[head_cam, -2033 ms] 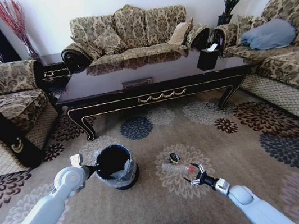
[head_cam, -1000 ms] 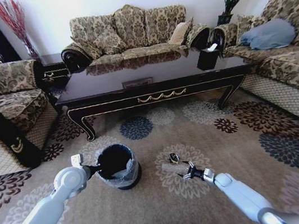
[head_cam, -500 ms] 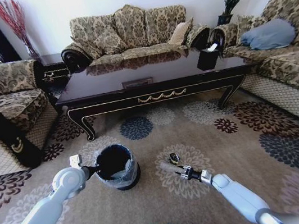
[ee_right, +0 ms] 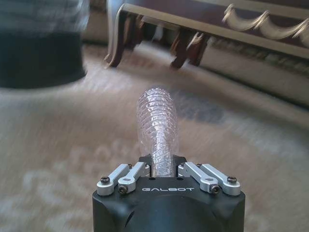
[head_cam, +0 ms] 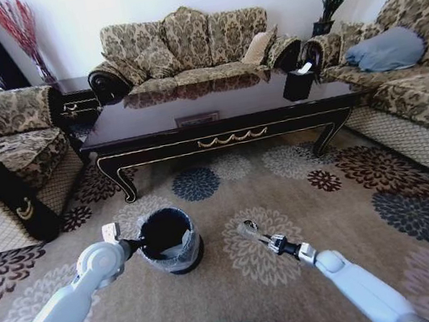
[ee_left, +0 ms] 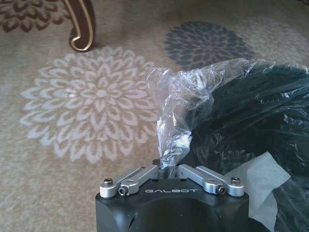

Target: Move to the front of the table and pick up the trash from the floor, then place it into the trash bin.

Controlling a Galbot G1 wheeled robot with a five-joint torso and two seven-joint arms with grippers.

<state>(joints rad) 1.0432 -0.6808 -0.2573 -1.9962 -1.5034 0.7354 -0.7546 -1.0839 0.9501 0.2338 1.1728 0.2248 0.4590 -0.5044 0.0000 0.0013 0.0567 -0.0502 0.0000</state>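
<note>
Head view: right gripper [head_cam: 272,242] clamped on clear bottle [head_cam: 252,232], lifted off floor [head_cam: 368,202]; left gripper [head_cam: 133,242] pinching trash bin [head_cam: 167,235] liner. Drop into bin pending.

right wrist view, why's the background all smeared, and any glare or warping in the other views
Right wrist view: carpet and trash bin are streaked with motion blur, while the clear bottle in the right gripper stays sharp. Head view: wide-angle bending at the edges, sofas mirrored in the glossy table. Left wrist view: sharp, liner glinting.
</note>
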